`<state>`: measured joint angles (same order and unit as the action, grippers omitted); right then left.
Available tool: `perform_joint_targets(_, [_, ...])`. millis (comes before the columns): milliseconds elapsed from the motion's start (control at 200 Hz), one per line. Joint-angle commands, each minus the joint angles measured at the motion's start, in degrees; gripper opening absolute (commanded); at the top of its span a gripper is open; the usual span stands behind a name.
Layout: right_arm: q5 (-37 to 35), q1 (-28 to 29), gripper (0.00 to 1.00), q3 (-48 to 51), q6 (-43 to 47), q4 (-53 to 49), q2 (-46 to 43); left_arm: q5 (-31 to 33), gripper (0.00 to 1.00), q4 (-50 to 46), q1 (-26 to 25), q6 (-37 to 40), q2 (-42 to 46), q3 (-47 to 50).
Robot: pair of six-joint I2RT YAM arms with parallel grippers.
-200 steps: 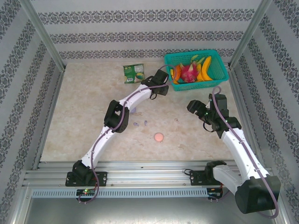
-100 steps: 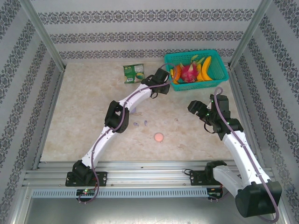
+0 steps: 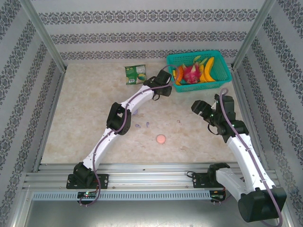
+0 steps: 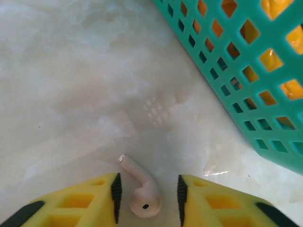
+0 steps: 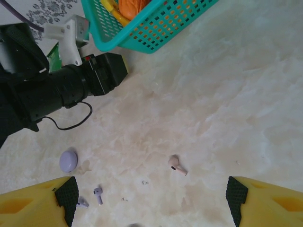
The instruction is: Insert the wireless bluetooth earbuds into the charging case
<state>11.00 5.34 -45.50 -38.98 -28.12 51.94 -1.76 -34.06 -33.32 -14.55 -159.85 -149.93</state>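
Top external view: over the last second the left arm keeps almost the same pose. Its left end effector [image 3: 163,91] sits low over the worktop [image 3: 94,104], just beside the teal basket [image 3: 204,85]. The right arm has risen slightly, keeping the right end effector [image 3: 199,108] in nearly the same place over the worktop. In the left wrist view, a pale pink earbud [image 4: 142,193] lies on the worktop between the pads. A gap shows on each side, so the jaws are narrowed around it but not yet clamped. In the right wrist view, the right end effector is released, with fingers wide apart and nothing between them. Below it lie a second pink earbud [image 5: 176,164], two lavender earbuds [image 5: 98,193] and the lavender case [image 5: 68,161]. The pink case [image 3: 161,139] rests near the worktop centre, well apart from the left end effector. Judgement: the grasp of the first earbud is imminent, no earbud is seated yet, and the right arm's rise likely clears the route to the case.
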Motion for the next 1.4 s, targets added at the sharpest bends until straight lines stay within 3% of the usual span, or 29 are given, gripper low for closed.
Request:
perform_joint_targets(0, [0.63,-0.86,0.84,-2.17,0.92,-1.05,-1.47,-0.65,0.33,-2.15,-0.32,-0.83,-1.78,-2.01])
perform_joint_targets(600, [2.23,-1.59,0.84,-4.94,0.22,-2.09,-2.72,-2.94,0.05,-4.61,-0.42,-1.27,-1.56,-1.76])
perform_joint_targets(1074, [2.63,-1.65,0.84,-4.73,-1.03,-1.55,-3.2,-4.16,0.02,-3.99,-2.43,-0.13,7.05,11.45])
perform_joint_targets(1394, [2.79,-1.7,0.84,-4.95,-1.62,-1.89,-4.37,-4.89,0.03,-6.48,-4.2,0.36,7.37,13.15])
